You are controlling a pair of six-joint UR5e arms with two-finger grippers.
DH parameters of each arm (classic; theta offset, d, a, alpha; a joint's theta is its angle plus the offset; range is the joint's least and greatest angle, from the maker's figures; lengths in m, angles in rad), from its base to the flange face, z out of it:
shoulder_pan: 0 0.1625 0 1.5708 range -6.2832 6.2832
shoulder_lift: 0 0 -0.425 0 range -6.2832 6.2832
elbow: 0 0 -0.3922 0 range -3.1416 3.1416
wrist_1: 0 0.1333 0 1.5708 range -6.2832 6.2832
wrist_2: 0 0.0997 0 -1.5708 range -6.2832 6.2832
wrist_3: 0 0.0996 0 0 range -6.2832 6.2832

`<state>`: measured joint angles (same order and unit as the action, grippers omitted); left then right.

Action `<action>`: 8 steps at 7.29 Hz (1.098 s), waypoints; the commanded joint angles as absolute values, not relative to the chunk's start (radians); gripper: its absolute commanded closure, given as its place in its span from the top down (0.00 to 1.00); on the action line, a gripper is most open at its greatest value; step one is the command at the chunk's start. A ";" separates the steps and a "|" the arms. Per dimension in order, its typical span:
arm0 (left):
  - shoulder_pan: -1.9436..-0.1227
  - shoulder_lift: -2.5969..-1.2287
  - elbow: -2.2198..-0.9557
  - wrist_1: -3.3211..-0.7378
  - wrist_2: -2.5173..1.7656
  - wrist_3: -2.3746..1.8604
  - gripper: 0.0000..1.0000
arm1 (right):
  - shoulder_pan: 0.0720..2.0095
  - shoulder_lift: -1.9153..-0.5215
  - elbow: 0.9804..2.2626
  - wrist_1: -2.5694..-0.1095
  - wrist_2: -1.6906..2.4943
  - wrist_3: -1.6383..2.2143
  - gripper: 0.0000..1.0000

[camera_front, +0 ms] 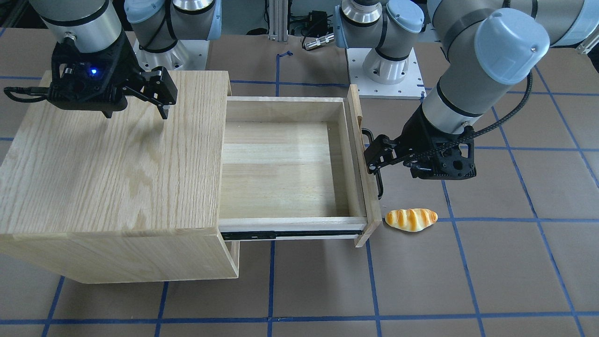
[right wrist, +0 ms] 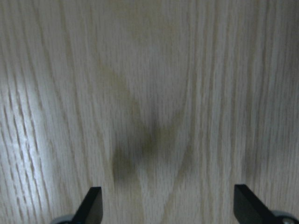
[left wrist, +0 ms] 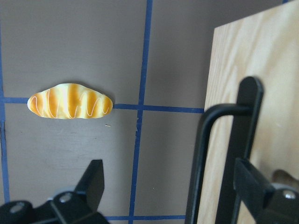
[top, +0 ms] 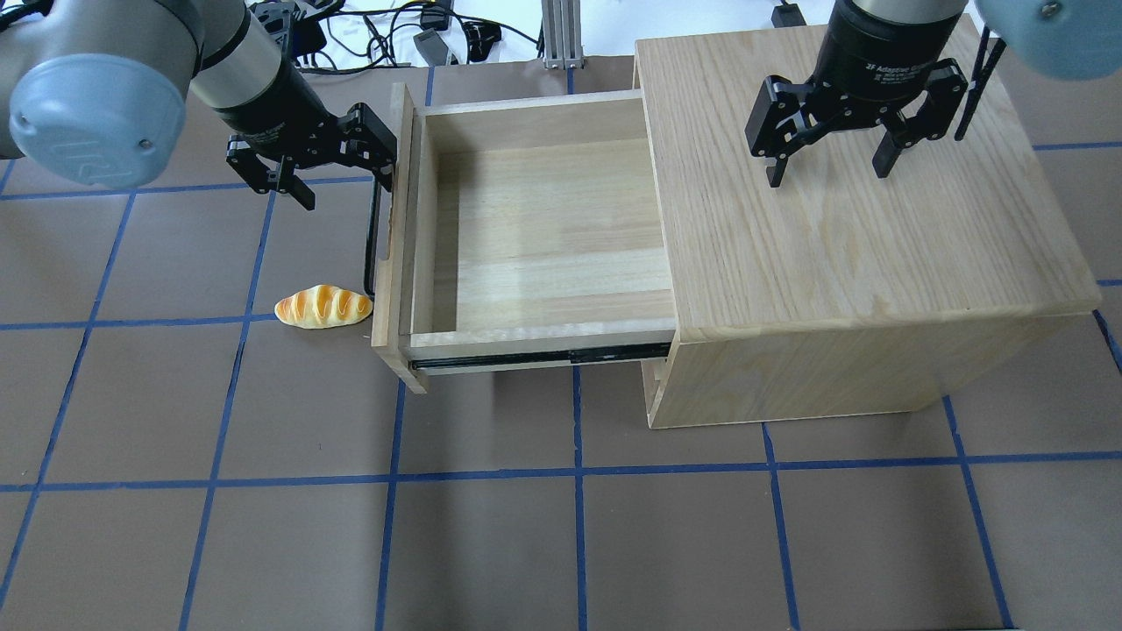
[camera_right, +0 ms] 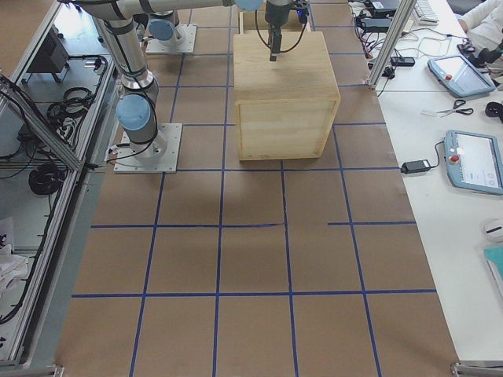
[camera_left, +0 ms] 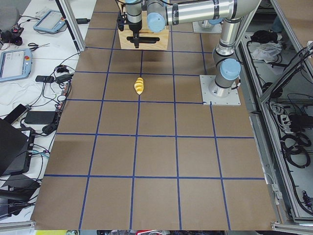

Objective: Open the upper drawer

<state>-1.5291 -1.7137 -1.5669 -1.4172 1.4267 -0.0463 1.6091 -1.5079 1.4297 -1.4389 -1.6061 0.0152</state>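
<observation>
The upper drawer (camera_front: 281, 164) is light wood and stands pulled far out of the cabinet (camera_front: 107, 164); its pale plank floor (top: 552, 228) is bare. Its black bar handle (camera_front: 380, 185) runs along the front panel (top: 392, 263). My left gripper (camera_front: 372, 157) is open and straddles the handle's upper end. In the left wrist view the handle (left wrist: 201, 158) stands between the two fingers (left wrist: 93, 182), nearer the one beside the panel. My right gripper (top: 827, 175) is open and empty, hovering over the cabinet top (top: 859, 245), which fills the right wrist view (right wrist: 154, 93).
A toy bread roll (camera_front: 411, 219) lies on the brown table just off the drawer front's near corner, also in the overhead view (top: 323, 307) and left wrist view (left wrist: 70, 101). Blue tape lines grid the table. Both arm bases stand behind the cabinet.
</observation>
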 commanded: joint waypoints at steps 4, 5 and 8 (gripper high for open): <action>-1.560 -1.577 -1.436 -1.692 1.626 -0.049 1.00 | 1.609 -1.508 1.430 -1.439 -1.606 0.015 1.00; -1.565 -1.577 -1.448 -1.690 1.629 -0.048 1.00 | 1.609 -1.508 1.431 -1.439 -1.606 0.015 1.00; -1.571 -1.578 -1.456 -1.649 1.620 -0.041 1.00 | 1.609 -1.508 1.430 -1.439 -1.606 0.015 1.00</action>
